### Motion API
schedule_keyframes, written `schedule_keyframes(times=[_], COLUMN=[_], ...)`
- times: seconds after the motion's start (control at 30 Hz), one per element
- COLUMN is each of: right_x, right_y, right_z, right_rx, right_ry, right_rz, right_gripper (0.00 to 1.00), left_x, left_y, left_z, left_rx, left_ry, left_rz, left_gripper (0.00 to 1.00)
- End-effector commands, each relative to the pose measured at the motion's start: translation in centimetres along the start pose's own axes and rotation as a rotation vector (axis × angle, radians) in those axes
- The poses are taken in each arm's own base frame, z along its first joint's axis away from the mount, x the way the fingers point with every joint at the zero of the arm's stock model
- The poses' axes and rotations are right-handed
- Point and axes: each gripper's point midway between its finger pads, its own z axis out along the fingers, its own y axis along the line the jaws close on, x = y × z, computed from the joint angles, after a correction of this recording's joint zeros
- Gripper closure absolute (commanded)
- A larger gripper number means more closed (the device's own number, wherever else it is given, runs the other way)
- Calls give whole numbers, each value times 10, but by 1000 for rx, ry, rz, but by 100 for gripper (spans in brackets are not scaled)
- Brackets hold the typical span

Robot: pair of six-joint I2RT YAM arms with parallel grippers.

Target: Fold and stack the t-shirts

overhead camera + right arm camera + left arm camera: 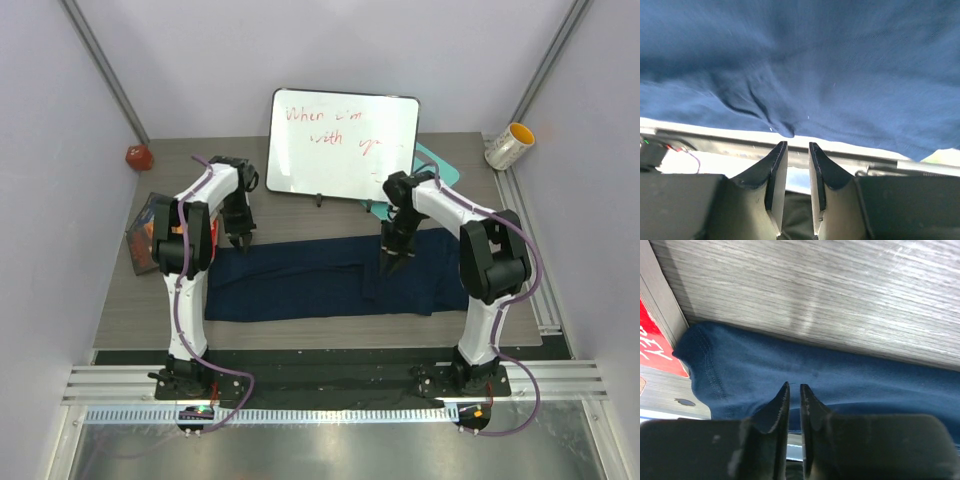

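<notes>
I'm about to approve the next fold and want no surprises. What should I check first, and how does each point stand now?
1. The t-shirt lies in a long strip on the table: ok.
2. The left hand is at the shirt's far left corner: ok.
3. The left hand grips cloth: cannot tell; its fingers show a narrow gap.
4. The right hand grips cloth: not ok; its wrist view shows no cloth between the fingers.
5. The whiteboard stands apart from the shirt: ok.

Bright, even; wrist cams prob. motion-blurred.
</notes>
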Motion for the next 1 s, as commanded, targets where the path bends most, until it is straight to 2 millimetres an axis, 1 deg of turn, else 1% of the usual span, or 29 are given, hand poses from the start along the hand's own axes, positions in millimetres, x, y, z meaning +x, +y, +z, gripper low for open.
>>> schedule_keyframes(times=[0.0, 0.03, 0.1, 0.13, 0.23, 0.27, 0.3, 0.37, 0.43, 0.5, 0.53, 0.6, 0.67, 0.7, 0.77, 0.8, 0.83, 0.87, 0.97], right_x=[-43, -50, -66, -75, -91, -94, -97, -99, -101, -102, -102, -100, -96, -96, -96, -97, -97, -99, -109], right_y=[-1, -5, -19, -34, -60, -65, -71, -76, -84, -87, -92, -93, -96, -98, -106, -108, -109, -117, -125], right_z=[-36, -39, -42, -45, -43, -41, -32, -26, -13, -5, 2, 10, 21, 24, 31, 33, 34, 34, 27], right_rx=[-33, -35, -8, 1, 30, 34, 54, 71, 113, 132, 150, 154, 172, 179, 219, 228, 230, 272, 281], right_ry=[-210, -226, -257, -270, -288, -286, -269, -254, -233, -220, -203, -179, -144, -138, -129, -128, -124, -140, -172], right_rz=[61, 82, 135, 185, 275, 287, 298, 303, 322, 333, 346, 358, 371, 376, 401, 410, 435, 449, 504], right_gripper=[70, 70, 70, 70, 70, 70, 71, 72, 72, 72, 73, 73, 75, 77, 87, 95, 99, 99, 99], left_x=[-5, -5, -2, -1, 7, 8, 10, 12, 11, 11, 10, 11, 12, 13, 13, 13, 13, 14, 17], left_y=[0, 0, 4, 4, 8, 8, 10, 12, 12, 12, 12, 12, 13, 13, 13, 13, 12, 11, 10], left_z=[-25, -28, -27, -24, -12, -9, -6, -2, -2, -2, -2, 2, 7, 9, 13, 14, 16, 17, 22], left_rx=[39, 39, 28, 24, 6, 3, -9, -21, -25, -24, -24, -29, -40, -43, -49, -47, -47, -42, -42], left_ry=[-76, -85, -85, -80, -43, -36, -26, -11, -11, -13, -14, 1, 19, 26, 37, 38, 44, 55, 74], left_rz=[16, 14, 15, 15, 18, 17, 19, 20, 21, 21, 21, 24, 24, 26, 27, 30, 30, 35, 36], left_gripper=[83, 79, 77, 77, 77, 78, 78, 78, 78, 78, 78, 78, 81, 85, 90, 100, 100, 100, 100])
